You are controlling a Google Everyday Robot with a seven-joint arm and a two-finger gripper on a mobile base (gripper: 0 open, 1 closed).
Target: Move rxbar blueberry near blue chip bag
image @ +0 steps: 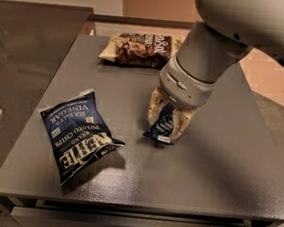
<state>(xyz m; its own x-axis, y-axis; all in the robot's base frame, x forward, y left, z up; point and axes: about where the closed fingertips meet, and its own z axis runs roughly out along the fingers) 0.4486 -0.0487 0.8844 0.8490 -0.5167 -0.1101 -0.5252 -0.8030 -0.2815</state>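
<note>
My gripper (168, 119) hangs over the middle of the grey table (217, 163), its tan fingers (155, 107) shut on the rxbar blueberry (161, 125), a small dark navy wrapper with a white label at its low end. The bar stands tilted with its lower end at or just above the tabletop. The blue chip bag (76, 135), large and puffy with white Kettle lettering, lies flat at the table's front left, a short gap to the left of the bar. The arm hides the upper part of the bar.
A tan-and-brown snack bag (138, 49) lies at the table's back edge. A second darker counter (22, 49) adjoins the table on the left. The table's front edge (138, 205) runs just below the chip bag.
</note>
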